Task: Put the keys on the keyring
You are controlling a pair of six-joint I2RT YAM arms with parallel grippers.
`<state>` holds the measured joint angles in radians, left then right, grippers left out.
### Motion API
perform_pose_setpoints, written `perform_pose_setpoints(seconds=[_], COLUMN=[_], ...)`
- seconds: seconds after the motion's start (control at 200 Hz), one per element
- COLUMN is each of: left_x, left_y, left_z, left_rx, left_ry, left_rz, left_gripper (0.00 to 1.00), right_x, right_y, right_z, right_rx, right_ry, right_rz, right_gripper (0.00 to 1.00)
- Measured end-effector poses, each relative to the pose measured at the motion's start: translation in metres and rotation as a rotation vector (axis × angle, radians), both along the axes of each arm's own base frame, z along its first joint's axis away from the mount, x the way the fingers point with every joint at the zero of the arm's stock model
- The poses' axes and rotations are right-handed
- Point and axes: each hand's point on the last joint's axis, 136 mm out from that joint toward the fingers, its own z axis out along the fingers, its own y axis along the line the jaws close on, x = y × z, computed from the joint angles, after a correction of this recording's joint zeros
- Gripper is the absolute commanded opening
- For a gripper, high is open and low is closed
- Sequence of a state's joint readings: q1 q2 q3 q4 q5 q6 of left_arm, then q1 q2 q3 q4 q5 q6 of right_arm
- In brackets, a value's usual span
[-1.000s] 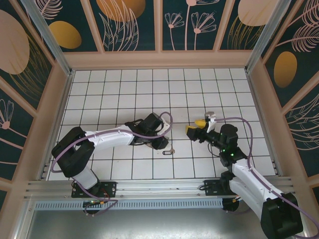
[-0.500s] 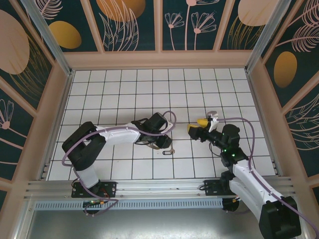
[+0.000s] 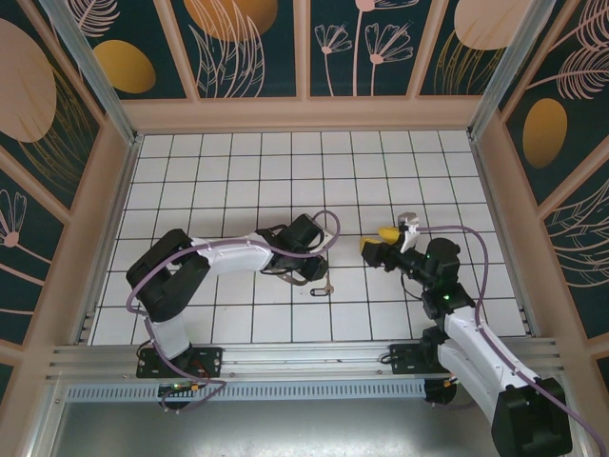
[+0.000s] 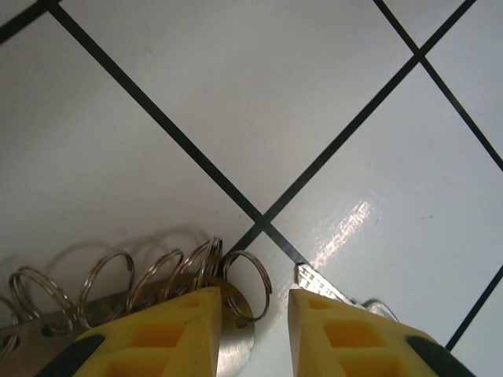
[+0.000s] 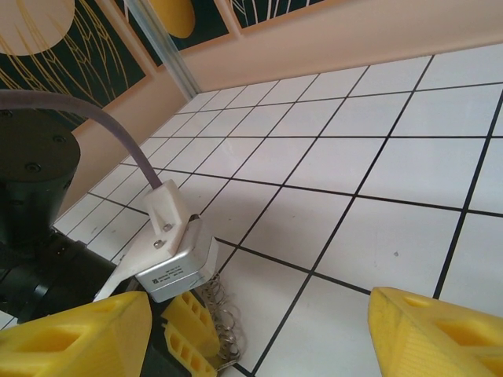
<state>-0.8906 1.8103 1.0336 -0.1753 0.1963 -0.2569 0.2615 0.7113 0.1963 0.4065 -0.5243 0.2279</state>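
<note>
The keyring (image 4: 118,302) is a metal loop fringed with several silver split rings, lying on the white tiled floor under my left gripper (image 4: 253,326). That gripper points down at a slant and is open by a narrow gap. One ring lies in the gap, and the left fingertip covers the loop's end disc. The silvery key (image 4: 316,281) pokes out from beside the right fingertip. From above, the key with its dark oval loop (image 3: 319,291) lies in the picture just below the left gripper (image 3: 306,270). My right gripper (image 3: 378,242) hovers wide open about one tile to the right, holding nothing (image 5: 255,345).
The right wrist view looks across the floor at the left arm's silver wrist camera box (image 5: 174,267), its yellow fingers (image 5: 189,330) and the rings (image 5: 224,322). Peach walls (image 3: 304,112) fence the tiled floor on three sides.
The left gripper's jaws have narrowed over the keyring and its elbow has swung rightwards. The right gripper has drifted slightly right. The key has not moved.
</note>
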Motion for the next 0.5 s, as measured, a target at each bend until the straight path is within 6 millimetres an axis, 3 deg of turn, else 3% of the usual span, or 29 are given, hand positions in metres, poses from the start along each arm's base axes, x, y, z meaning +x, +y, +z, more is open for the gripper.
perform_pose_setpoints(seconds=[0.5], left_x=[0.01], left_y=[-0.007], left_z=[-0.006], left_rx=[0.023], left_ry=[-0.035], left_rz=[0.013], left_gripper=[0.22], right_x=[0.002], right_y=[-0.005], right_z=[0.002], right_rx=[0.014], right_ry=[0.001], right_rz=[-0.02], right_gripper=[0.73])
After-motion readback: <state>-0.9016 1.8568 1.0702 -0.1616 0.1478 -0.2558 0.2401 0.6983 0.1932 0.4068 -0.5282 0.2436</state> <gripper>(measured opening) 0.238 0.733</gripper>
